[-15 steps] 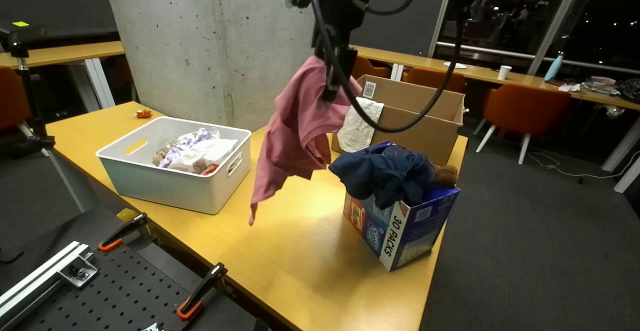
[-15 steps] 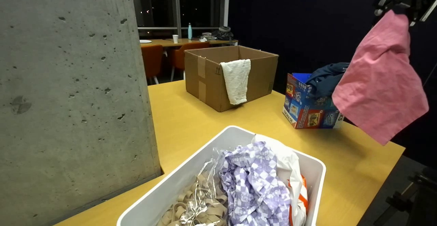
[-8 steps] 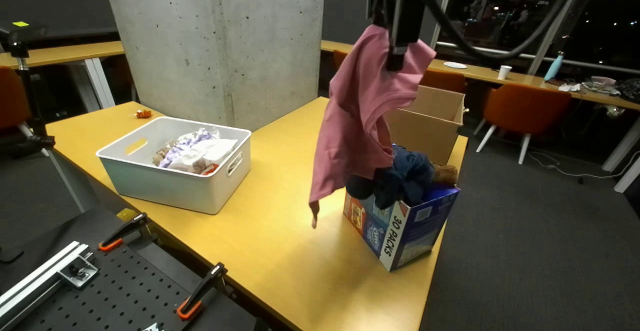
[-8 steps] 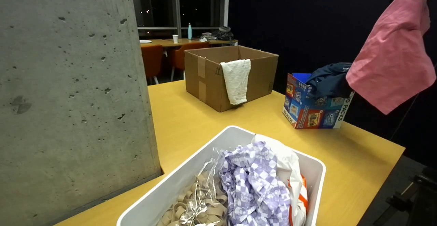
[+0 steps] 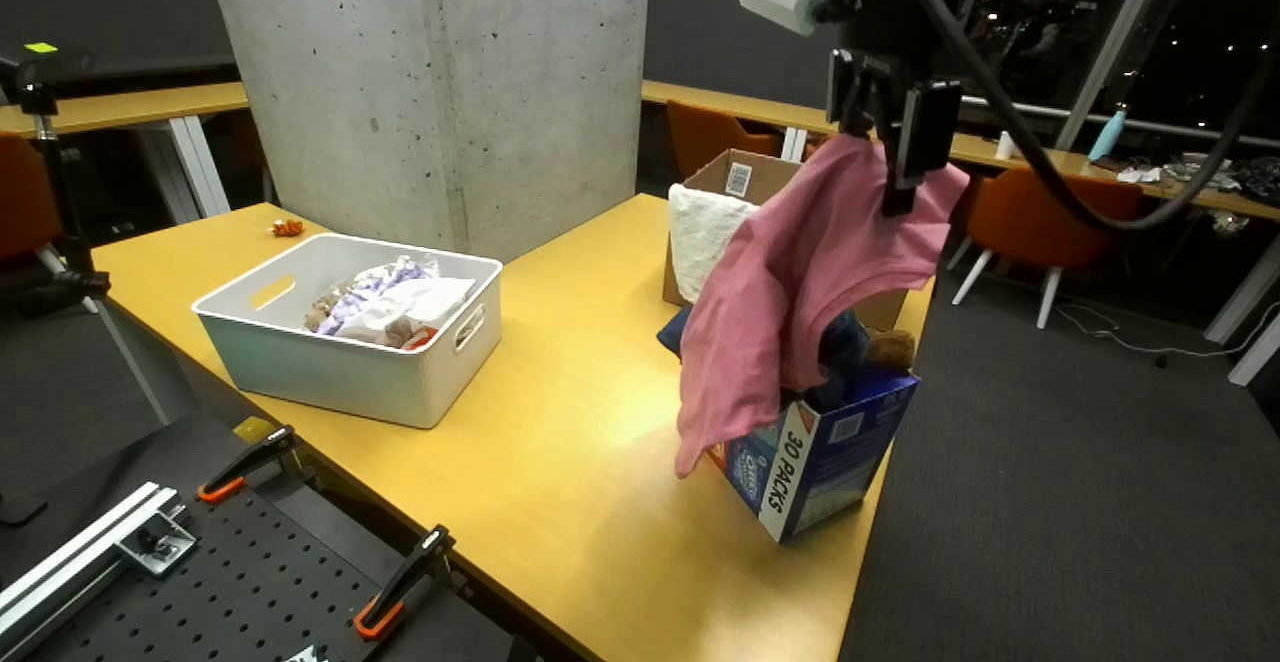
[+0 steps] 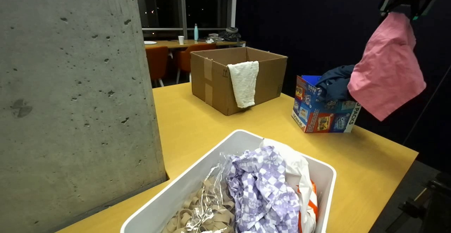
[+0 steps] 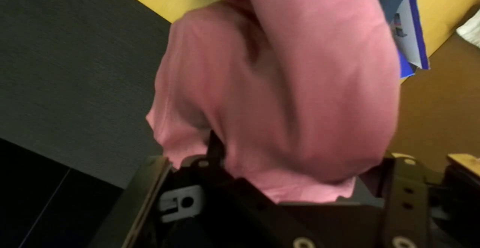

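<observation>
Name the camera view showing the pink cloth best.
An exterior view, where the pink cloth hangs unobstructed within the frame. Seen in an exterior view with the pincer in front, it is partly covered; the wrist view, close up, crops it.

On the worktop [image 5: 560, 422], one cardboard box [image 6: 218, 87], one printed snack box [image 5: 840, 457] and one pale plastic bin [image 5: 340, 372] are counted. One pink cloth [image 5: 750, 332], one white cloth [image 6: 243, 85] and one dark blue bundle [image 6: 336, 83] are found. In the bin, one purple checked bundle [image 6: 264, 187] and one white bag [image 6: 294, 158] are counted; the number of tan strips [image 6: 185, 214] cannot be told. Two clamps [image 5: 408, 574] are shown at the near left. At the far side, one cup [image 6: 181, 40], one bottle [image 6: 196, 33], one plate [image 6: 150, 42] and, in an exterior view, two orange chairs [image 6: 156, 61] are counted.
</observation>
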